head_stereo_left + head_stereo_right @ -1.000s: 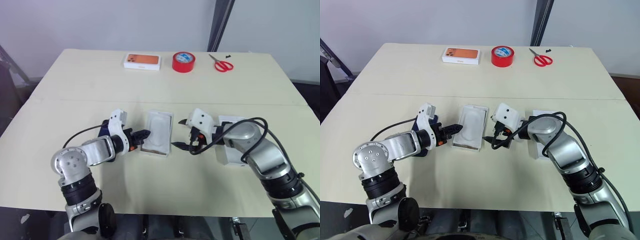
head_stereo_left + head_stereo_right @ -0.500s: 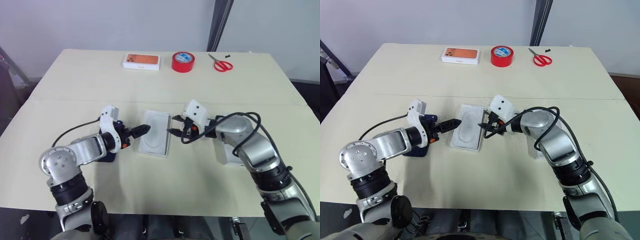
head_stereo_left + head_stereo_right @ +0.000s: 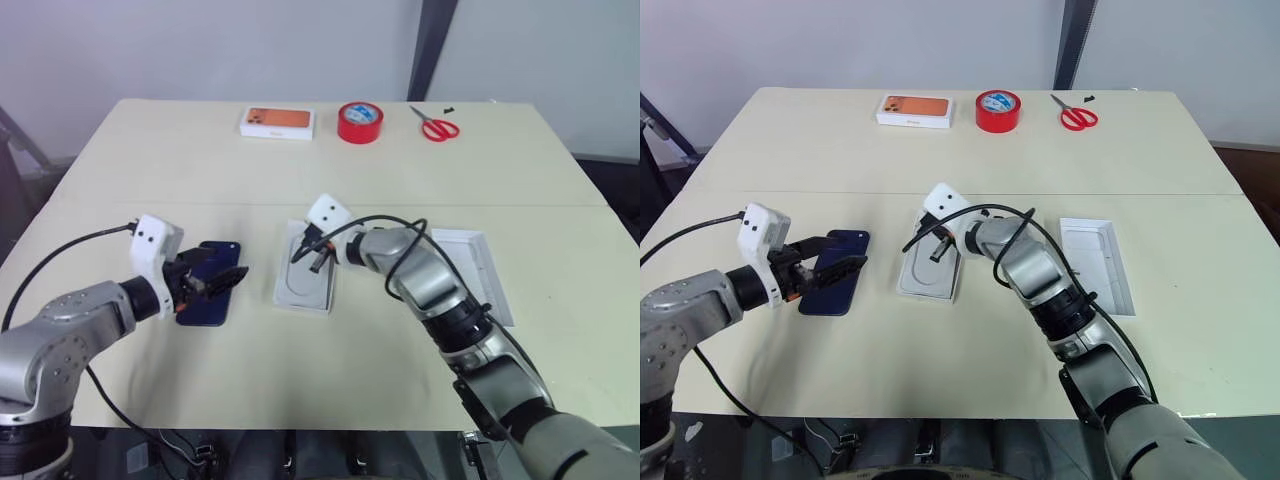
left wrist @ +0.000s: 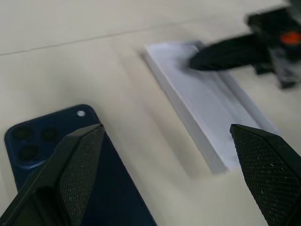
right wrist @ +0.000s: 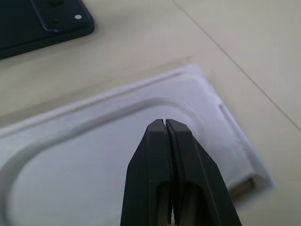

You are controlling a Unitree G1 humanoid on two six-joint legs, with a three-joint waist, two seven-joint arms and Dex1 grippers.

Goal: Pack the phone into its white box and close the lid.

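Phone (image 3: 207,283) lies flat, back up, on the worktop (image 3: 320,380) near its left edge, just beside the left gripper (image 3: 212,282), whose fingers stand wide apart with nothing in them. In the same head view the right gripper (image 3: 303,257) hangs over a white tray with a rounded oval recess (image 3: 308,281) mid-table, fingers pinched together on nothing; a long white tray (image 3: 470,275), probably the lid or the box, lies toward the right edge, while an orange-phone box (image 3: 277,122), red tape (image 3: 360,121) and scissors (image 3: 437,127) sit along the far edge. From the left wrist, the spread fingers (image 4: 77,169) frame the phone's camera corner and the recessed tray beyond. From the right wrist, the closed tips sit above the recess. Judging by this, the phone is not yet packed; the next move calls for closing the left fingers across its edges.
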